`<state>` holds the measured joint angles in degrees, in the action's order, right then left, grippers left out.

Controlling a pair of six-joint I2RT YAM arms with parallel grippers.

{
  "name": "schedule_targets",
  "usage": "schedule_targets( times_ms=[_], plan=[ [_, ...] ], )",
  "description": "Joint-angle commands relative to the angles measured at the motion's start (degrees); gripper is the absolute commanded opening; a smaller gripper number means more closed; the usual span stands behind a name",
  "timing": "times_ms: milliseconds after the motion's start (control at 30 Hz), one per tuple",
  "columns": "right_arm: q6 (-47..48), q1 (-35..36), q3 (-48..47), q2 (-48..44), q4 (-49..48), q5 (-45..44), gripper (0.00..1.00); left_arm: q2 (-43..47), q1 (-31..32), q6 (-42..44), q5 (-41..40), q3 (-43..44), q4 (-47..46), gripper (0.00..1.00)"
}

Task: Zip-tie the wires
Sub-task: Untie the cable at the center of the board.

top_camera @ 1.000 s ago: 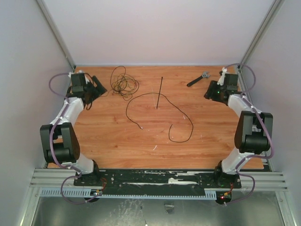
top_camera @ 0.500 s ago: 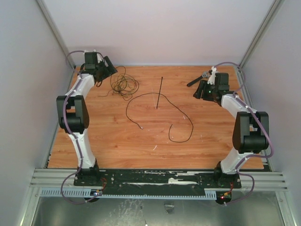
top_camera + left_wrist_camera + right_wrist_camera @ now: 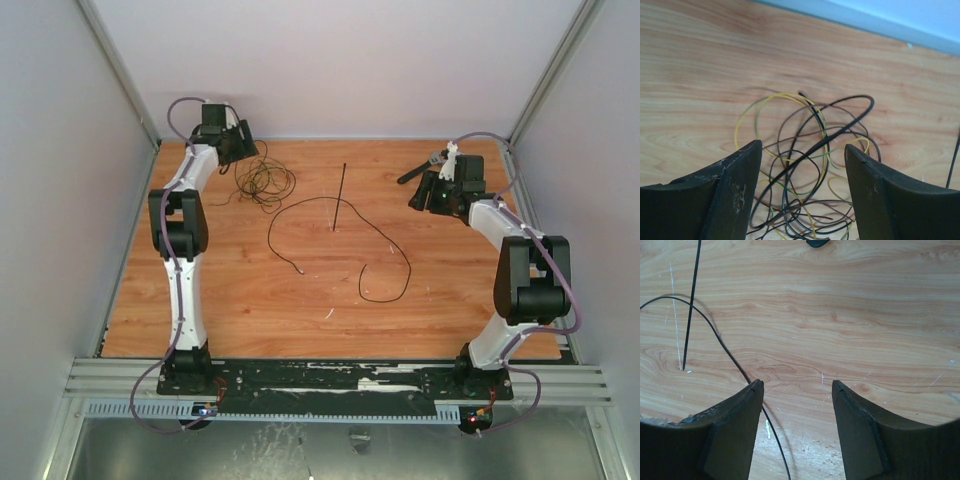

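Observation:
The wires (image 3: 263,181) lie as a loose tangle of thin dark, yellow and green loops at the far left of the wooden table. My left gripper (image 3: 240,146) is open and empty, hovering just behind the tangle. In the left wrist view the loops (image 3: 810,165) lie between and beyond the jaws of that gripper (image 3: 802,150). The zip tie (image 3: 340,196), a straight black strip, lies at the far middle. My right gripper (image 3: 424,194) is open and empty to the right of it. The right wrist view shows the zip tie (image 3: 691,305) at the upper left of that gripper (image 3: 797,385).
A long single black wire (image 3: 345,250) curves in a big open loop across the table's middle; it passes by the left jaw in the right wrist view (image 3: 730,357). A dark-handled tool (image 3: 420,170) lies at the far right, behind my right gripper. Enclosure walls stand close on three sides.
My left arm has stretched out toward the far-left corner, carrying its gripper from the left edge to the wire tangle. My right gripper has moved a little left, toward the tool.

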<state>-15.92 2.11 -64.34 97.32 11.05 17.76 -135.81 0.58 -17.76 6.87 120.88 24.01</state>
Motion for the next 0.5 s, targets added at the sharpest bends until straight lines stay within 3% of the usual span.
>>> schedule_targets(
  times_ms=[0, 200, 267, 467],
  plan=[
    [0.01, 0.35, -1.23, 0.69, -0.77, -0.1, 0.59, -0.04, 1.06, 1.6, 3.1, -0.09, -0.09, 0.65],
    [-0.07, 0.42, -1.23, 0.68, -0.68, 0.03, 0.59, 0.73, 1.31, 1.29, 2.97, 0.52, -0.11, 0.13],
    [-0.16, 0.44, -1.21, 0.68, -0.68, 0.12, 0.59, 2.03, 1.35, 1.26, 2.58, 0.7, -0.48, 0.0],
    [-0.16, 0.61, -1.23, 0.42, -0.35, 0.1, 0.59, 6.18, 1.27, 2.62, -1.69, 8.86, 1.53, 0.0]
  ],
)
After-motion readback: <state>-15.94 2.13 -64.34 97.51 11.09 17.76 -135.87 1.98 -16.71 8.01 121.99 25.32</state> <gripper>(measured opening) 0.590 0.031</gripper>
